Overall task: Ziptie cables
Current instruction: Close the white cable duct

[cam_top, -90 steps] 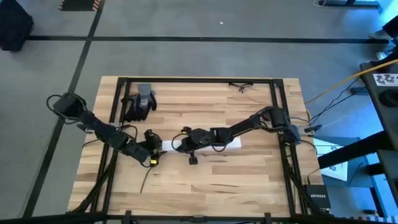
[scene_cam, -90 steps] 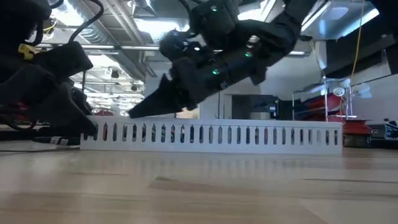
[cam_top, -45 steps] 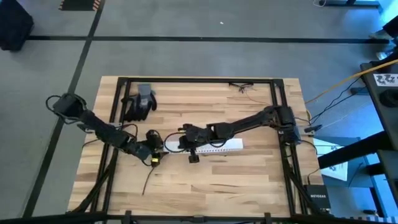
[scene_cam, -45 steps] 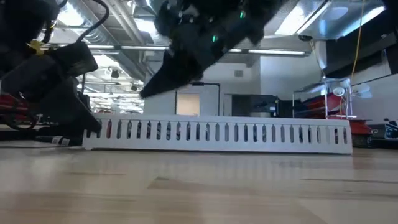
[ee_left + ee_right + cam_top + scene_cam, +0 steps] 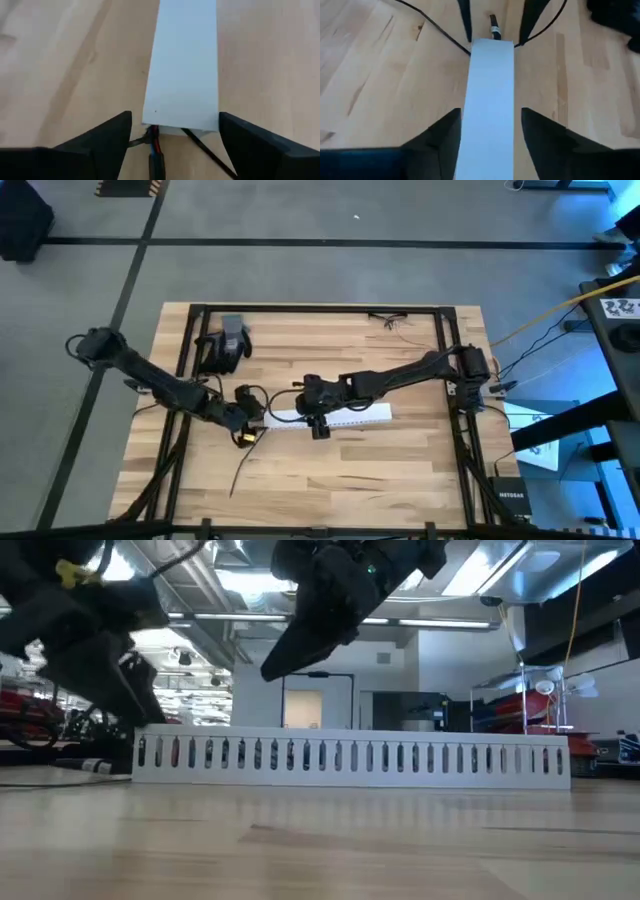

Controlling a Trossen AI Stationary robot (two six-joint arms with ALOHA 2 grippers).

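Wooden table (image 5: 400, 470) under me, grey floor around it, workshop lights behind in the low view. I see a long white slotted duct (image 5: 330, 417) lying mid-table. My left gripper (image 5: 172, 135) sits at its left end, fingers (image 5: 102, 137) spread wide either side of the duct's end, gripping nothing. Cables (image 5: 154, 145), thin dark strands with a red and a blue one, poke out of that end between the fingers; one more strand (image 5: 237, 470) trails toward the near edge. My right gripper (image 5: 487, 125) hovers above the duct, fingers apart, straddling it. Dark gloves (image 5: 222, 346) lie far left.
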